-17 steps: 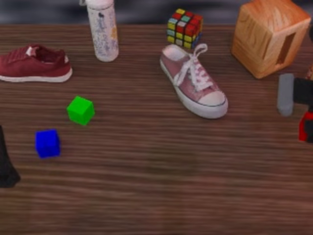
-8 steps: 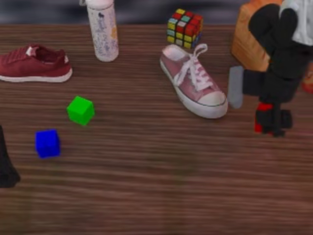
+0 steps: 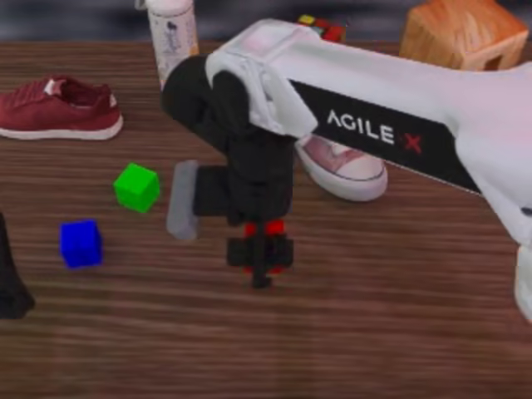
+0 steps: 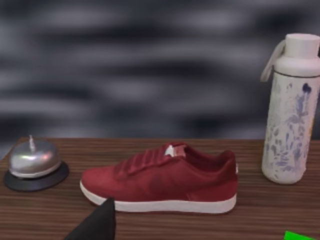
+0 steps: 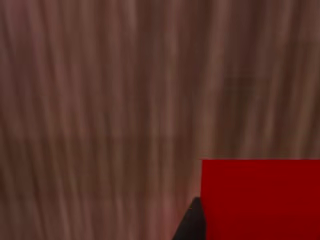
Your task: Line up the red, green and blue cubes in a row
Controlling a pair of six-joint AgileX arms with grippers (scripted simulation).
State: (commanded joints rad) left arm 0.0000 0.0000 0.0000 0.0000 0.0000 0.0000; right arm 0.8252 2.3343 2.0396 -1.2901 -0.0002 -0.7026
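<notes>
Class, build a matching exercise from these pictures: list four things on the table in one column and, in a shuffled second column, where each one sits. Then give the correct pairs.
Things
1. red cube
2. green cube
3. blue cube
4. dark red shoe

Places
A. near the table's left side, in front of the green cube
B. at the back left, beside the white bottle
C. held in the right gripper near the table's middle
D. between the dark red shoe and the blue cube

Pairs: 1-C, 2-D, 3-A, 4-B
</notes>
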